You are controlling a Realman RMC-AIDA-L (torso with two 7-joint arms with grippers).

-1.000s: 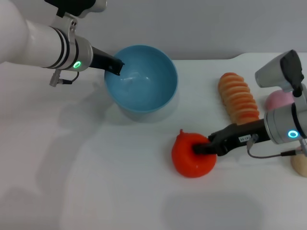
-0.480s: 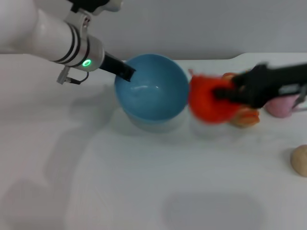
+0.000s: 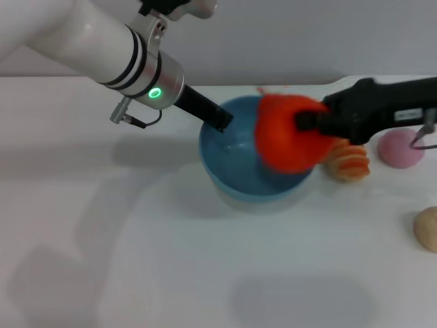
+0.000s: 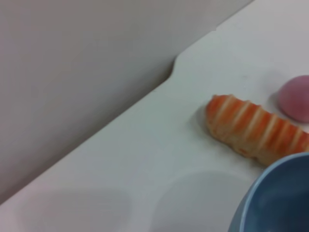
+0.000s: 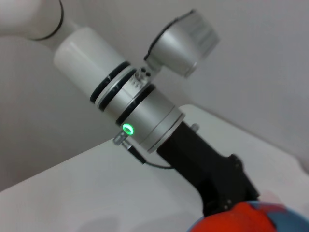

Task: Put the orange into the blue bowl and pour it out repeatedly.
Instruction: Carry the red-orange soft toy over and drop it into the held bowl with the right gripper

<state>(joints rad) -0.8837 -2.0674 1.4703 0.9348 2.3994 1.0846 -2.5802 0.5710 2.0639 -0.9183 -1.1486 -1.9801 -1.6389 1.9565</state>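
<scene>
The light blue bowl (image 3: pixel 235 171) stands on the white table, right of centre in the head view. My left gripper (image 3: pixel 220 121) is shut on its far-left rim. The red-orange orange (image 3: pixel 283 137) hangs in the air over the bowl's right half, blurred by motion, with my right gripper (image 3: pixel 305 123) shut on its right side. In the right wrist view the orange (image 5: pixel 231 220) shows at the edge, with the bowl (image 5: pixel 295 217) behind it and the left gripper (image 5: pixel 227 191) on the rim. The left wrist view shows the bowl's rim (image 4: pixel 270 198), a loaf and a pink ball.
A ridged pale-orange loaf (image 3: pixel 349 164) lies right of the bowl, partly hidden by the right gripper; it also shows as the loaf (image 4: pixel 256 130). A pink ball (image 3: pixel 401 147) and a tan ball (image 3: pixel 427 229) lie at the far right. The table's back edge is close behind.
The right gripper lifted the orange off the table, almost straight up. The left gripper slid the bowl to the right.
</scene>
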